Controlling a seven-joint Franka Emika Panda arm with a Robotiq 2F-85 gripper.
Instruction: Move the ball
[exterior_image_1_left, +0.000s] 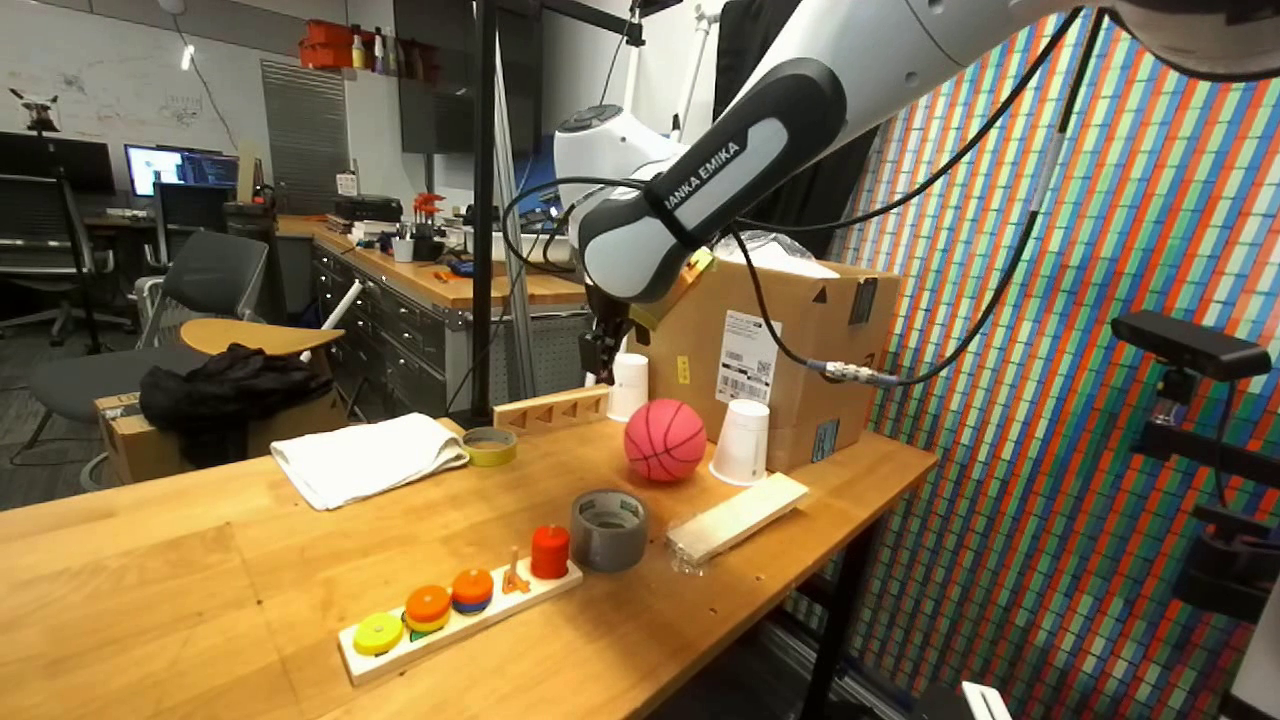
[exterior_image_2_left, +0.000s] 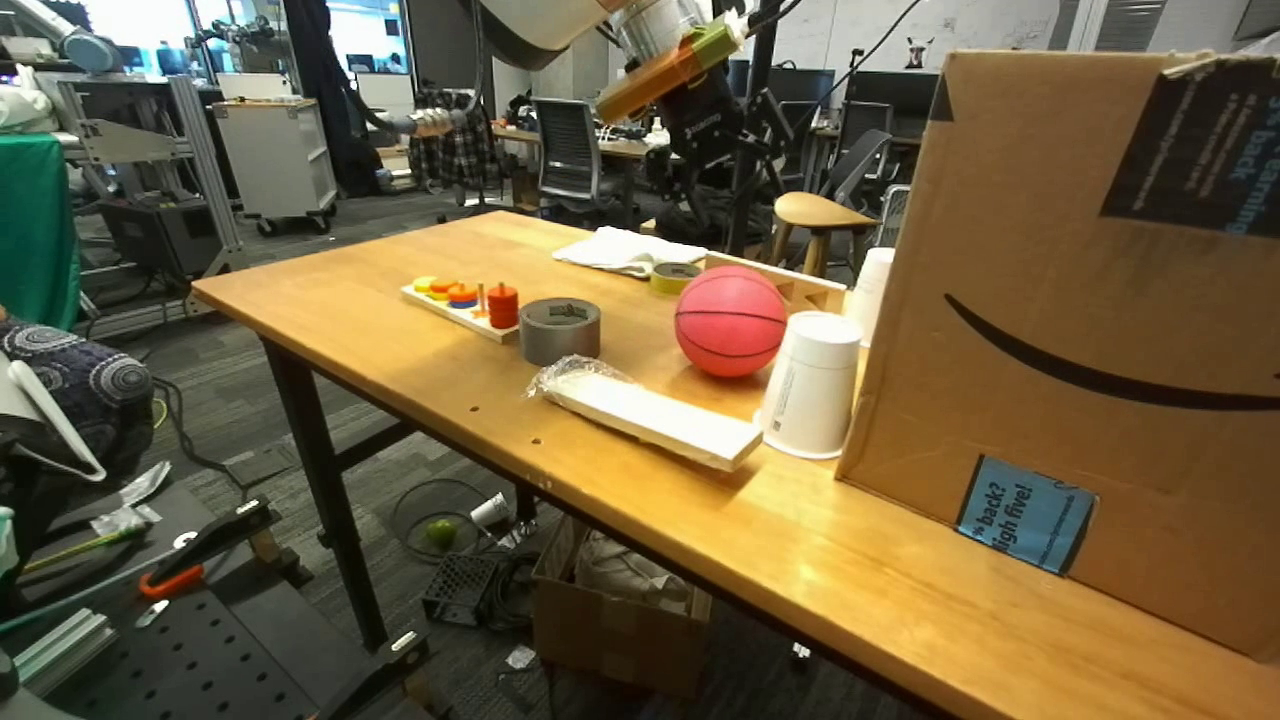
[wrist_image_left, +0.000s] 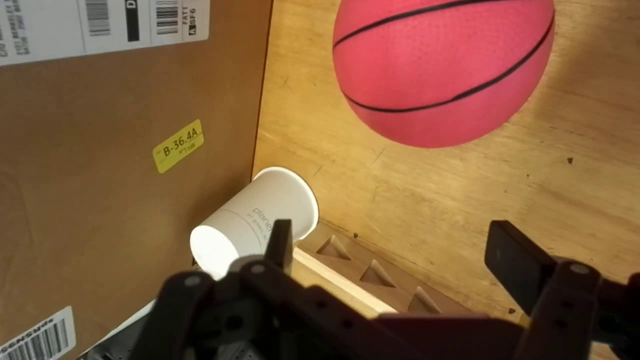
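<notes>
The pinkish-red ball (exterior_image_1_left: 665, 440) with black lines rests on the wooden table, and shows in both exterior views (exterior_image_2_left: 731, 320). In the wrist view the ball (wrist_image_left: 442, 75) is at the top, cut off by the frame edge and beyond the fingertips. My gripper (wrist_image_left: 390, 240) is open, with its two dark fingers wide apart and nothing between them. In an exterior view the gripper (exterior_image_2_left: 728, 185) hangs above the table, higher than the ball and apart from it. In an exterior view the gripper (exterior_image_1_left: 602, 350) is partly hidden by the arm.
A cardboard box (exterior_image_2_left: 1000, 420) stands beside the ball. White cups (exterior_image_1_left: 742, 445) (exterior_image_1_left: 628, 388) stand near it. A notched wooden piece (exterior_image_1_left: 552, 410), yellow tape (exterior_image_1_left: 490, 450), grey tape roll (exterior_image_1_left: 609, 545), wrapped wooden block (exterior_image_1_left: 740, 520), white cloth (exterior_image_1_left: 370, 458) and ring toy (exterior_image_1_left: 460, 625) lie around.
</notes>
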